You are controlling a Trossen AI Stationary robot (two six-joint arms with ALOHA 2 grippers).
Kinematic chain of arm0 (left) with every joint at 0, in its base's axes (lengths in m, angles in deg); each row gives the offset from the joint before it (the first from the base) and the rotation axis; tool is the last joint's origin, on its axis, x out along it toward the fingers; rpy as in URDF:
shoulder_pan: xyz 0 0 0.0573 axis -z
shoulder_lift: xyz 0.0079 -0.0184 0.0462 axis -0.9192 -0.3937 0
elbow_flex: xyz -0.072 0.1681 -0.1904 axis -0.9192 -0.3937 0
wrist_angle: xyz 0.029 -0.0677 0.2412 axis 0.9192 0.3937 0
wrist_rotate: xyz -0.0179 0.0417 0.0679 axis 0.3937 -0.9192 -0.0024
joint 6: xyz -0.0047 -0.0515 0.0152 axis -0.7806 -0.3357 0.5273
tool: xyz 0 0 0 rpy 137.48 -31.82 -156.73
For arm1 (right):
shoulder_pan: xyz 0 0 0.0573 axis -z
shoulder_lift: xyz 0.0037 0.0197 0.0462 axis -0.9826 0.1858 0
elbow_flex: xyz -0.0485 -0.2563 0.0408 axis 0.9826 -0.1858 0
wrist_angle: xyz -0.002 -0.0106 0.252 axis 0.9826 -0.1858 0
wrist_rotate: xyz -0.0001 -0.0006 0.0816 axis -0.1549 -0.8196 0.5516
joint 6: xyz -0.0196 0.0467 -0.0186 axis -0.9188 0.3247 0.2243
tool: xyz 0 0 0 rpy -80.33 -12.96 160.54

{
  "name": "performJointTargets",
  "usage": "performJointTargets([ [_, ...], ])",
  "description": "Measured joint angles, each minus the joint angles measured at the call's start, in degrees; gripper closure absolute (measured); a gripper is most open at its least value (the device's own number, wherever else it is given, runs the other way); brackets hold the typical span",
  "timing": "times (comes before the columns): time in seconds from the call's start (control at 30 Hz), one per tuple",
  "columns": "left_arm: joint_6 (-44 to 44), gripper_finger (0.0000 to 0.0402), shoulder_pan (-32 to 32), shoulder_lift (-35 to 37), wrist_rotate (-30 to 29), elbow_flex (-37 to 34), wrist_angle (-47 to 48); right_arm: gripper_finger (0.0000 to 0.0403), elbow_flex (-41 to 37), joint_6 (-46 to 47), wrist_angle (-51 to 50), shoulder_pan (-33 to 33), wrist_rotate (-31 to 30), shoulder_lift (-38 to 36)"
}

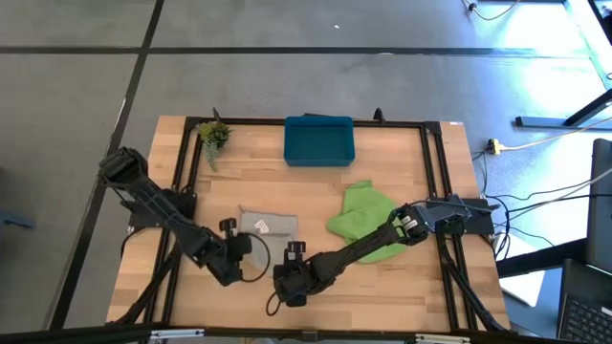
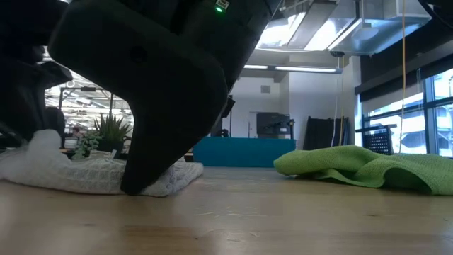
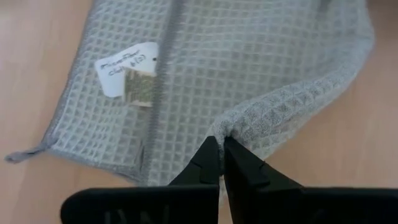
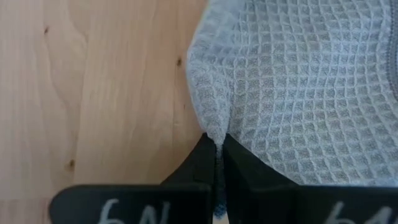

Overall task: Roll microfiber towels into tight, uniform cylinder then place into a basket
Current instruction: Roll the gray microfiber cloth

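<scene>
- The grey towel (image 1: 267, 225) lies partly folded on the wooden surface (image 1: 382, 287), near its front middle, between the two arms.
- A white label (image 3: 126, 68) with handwriting sits on the grey towel, shown in the left wrist view beside a stitched seam.
- The left tool (image 1: 237, 250) is low at the grey towel's left front edge; its fingers (image 3: 208, 163) are clenched on a pinched-up fold of the waffle-weave cloth.
- The right tool (image 1: 292, 256) reaches in from the right to the towel's front right edge; its fingers (image 4: 239, 165) are pressed together, grasping a corner of the same grey towel.
- In the low view the grey towel (image 2: 78, 173) shows as a bunched white-grey heap on the surface, with a dark arm part pressing close over it.
- The green towel (image 1: 361, 215) lies crumpled and unrolled on the right half of the surface, partly under the right arm, apart from the grey towel.
- The basket (image 1: 318, 140) stands at the far edge of the surface near the middle; nothing shows inside it from above.
- A small plant sprig (image 1: 212, 135) sits at the far left, well left of the basket.
</scene>
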Motion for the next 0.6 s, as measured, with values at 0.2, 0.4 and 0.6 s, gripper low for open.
performJointTargets([
  [0.2, -1.3, 0.0401, -2.48, 0.04, -0.15, 0.0, -0.02, 0.0392, 0.0, 0.0, 0.07, -0.02, 0.02, 0.0],
  [0.4, -2.66, 0.0401, -4.96, 0.09, -0.2, -2.31, -0.17, 0.0392, -0.02, 0.02, 0.11, -0.02, 0.02, 0.0],
  [0.6, -3.56, 0.0401, -6.02, 0.09, -0.1, -5.46, -1.42, 0.0392, 0.01, -0.04, 0.27, -0.02, -0.05, 0.0],
])
